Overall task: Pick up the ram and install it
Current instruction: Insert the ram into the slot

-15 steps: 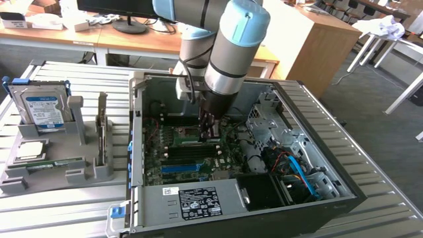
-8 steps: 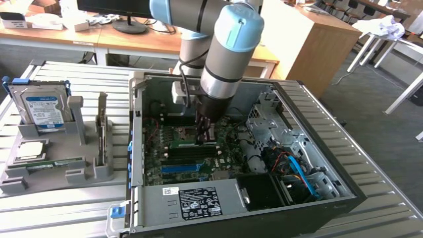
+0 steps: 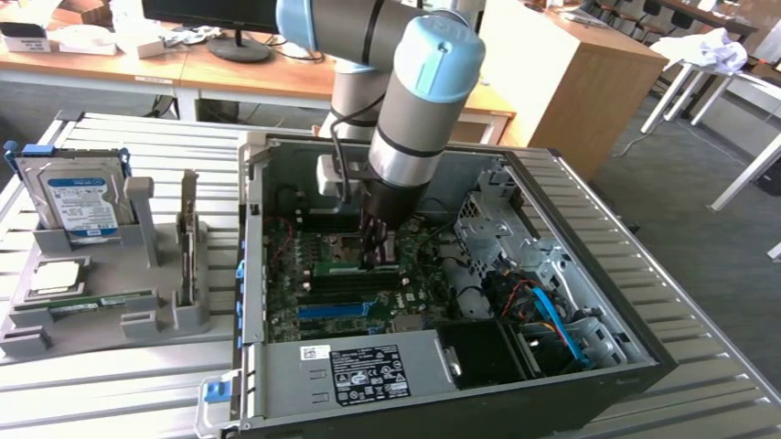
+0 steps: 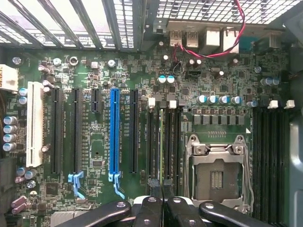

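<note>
Visibly, the ram (image 3: 347, 268) is thin, green; the gripper (image 3: 379, 249) pinches it.

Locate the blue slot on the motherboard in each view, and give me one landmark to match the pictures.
Exterior view: the blue slot lies nearer the camera than the end effector, just behind the power supply.
Wrist view: the blue slot runs between black slots, with the white slot off to one side and the CPU socket off to the other.
Shared landmark: the end effector, over the motherboard.
</note>
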Robot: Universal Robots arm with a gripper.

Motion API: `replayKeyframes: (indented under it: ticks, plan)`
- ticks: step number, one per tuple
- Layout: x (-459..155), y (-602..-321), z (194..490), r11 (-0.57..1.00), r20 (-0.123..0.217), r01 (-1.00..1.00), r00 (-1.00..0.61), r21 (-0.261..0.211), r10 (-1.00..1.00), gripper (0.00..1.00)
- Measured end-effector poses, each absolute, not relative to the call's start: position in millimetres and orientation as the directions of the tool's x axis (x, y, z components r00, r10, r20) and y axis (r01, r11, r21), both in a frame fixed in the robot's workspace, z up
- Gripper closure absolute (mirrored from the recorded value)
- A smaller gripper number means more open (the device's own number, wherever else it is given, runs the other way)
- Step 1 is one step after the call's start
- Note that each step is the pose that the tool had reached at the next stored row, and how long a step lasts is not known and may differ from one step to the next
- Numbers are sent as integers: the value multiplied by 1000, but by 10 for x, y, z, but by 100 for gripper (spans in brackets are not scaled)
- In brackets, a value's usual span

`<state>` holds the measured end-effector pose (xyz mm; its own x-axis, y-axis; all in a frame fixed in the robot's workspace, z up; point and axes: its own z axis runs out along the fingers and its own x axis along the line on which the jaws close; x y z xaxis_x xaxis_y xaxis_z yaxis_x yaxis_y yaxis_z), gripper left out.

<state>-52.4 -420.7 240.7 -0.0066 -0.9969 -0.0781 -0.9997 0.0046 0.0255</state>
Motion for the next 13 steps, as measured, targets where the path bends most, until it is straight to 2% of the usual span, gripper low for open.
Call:
replayKeyframes:
  ticks: [13]
  plan:
    - [-524, -4228, 2378, 19, -75, -1000, -21, 25, -997, 88]
